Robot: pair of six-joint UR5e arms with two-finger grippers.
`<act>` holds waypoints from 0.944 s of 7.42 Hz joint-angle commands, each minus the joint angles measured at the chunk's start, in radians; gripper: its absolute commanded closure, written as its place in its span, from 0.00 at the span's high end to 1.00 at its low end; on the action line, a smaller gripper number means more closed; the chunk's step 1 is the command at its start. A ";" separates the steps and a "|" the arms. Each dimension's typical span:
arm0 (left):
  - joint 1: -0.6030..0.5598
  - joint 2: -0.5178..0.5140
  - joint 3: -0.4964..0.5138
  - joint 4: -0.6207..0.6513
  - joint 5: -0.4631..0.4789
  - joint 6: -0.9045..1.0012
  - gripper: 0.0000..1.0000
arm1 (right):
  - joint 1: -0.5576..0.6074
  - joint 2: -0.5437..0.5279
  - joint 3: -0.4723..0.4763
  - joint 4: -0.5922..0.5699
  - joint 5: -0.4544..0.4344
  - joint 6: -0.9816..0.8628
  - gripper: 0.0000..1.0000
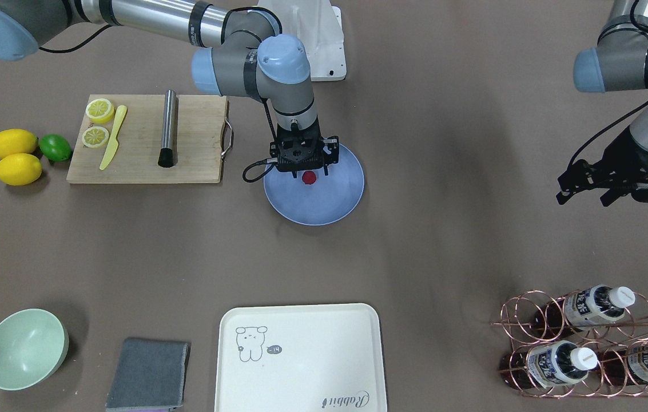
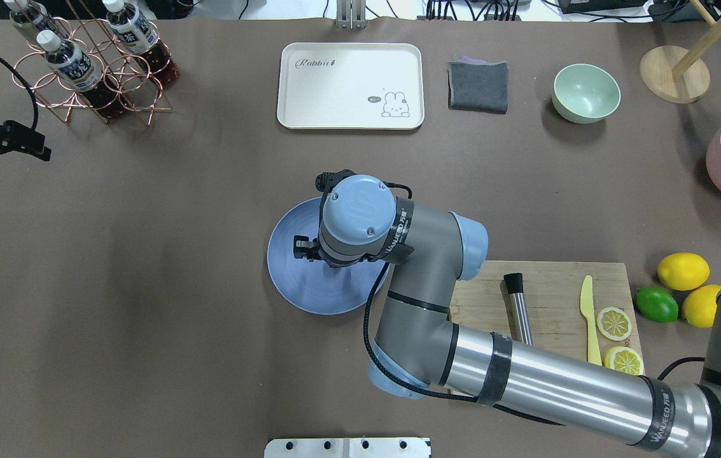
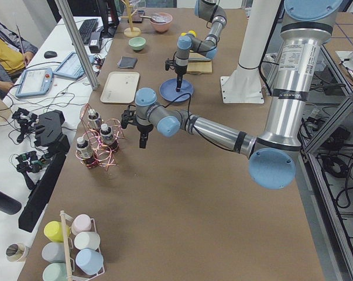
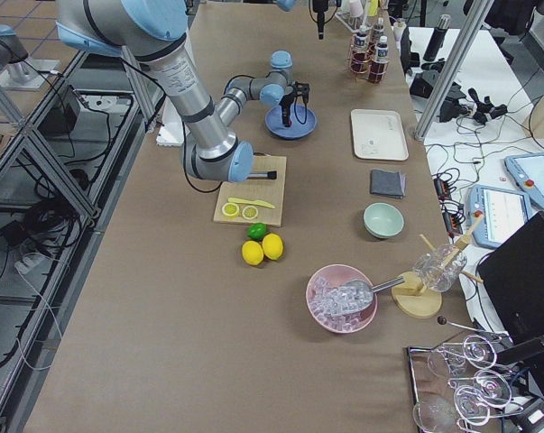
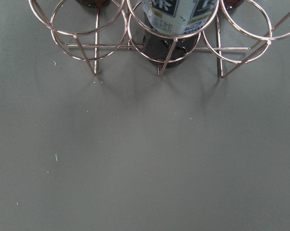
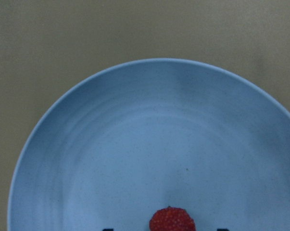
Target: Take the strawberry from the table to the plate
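Note:
A small dark-red strawberry (image 1: 309,178) lies on the round blue-grey plate (image 1: 329,200) in the middle of the brown table (image 1: 449,171). My right gripper (image 1: 307,170) hangs straight down over it, open, its dark fingertips standing apart on either side of the fruit. The right wrist view shows the strawberry (image 6: 172,219) resting on the plate (image 6: 159,139) at the bottom edge. In the overhead view the wrist hides the fruit and only the plate (image 2: 296,273) shows. My left gripper (image 1: 585,197) hovers open and holding nothing, far off by the bottle rack (image 1: 587,343).
A wooden cutting board (image 1: 140,154) with lemon slices, a yellow knife and a metal muddler lies beside the plate. Two lemons (image 1: 15,157) and a lime (image 1: 55,147) sit past it. A green bowl (image 1: 23,349), grey cloth (image 1: 149,375) and cream tray (image 1: 301,360) line the far edge.

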 commanded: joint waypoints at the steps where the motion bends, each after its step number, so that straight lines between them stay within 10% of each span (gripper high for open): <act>1: -0.088 0.001 0.003 0.063 -0.038 0.141 0.97 | 0.179 -0.092 0.152 -0.071 0.155 -0.047 1.00; 3: -0.211 0.006 0.009 0.140 -0.041 0.303 0.97 | 0.400 -0.334 0.337 -0.118 0.250 -0.405 1.00; 7: -0.282 0.070 0.017 0.140 -0.041 0.467 0.97 | 0.869 -0.632 0.265 -0.121 0.524 -1.073 1.00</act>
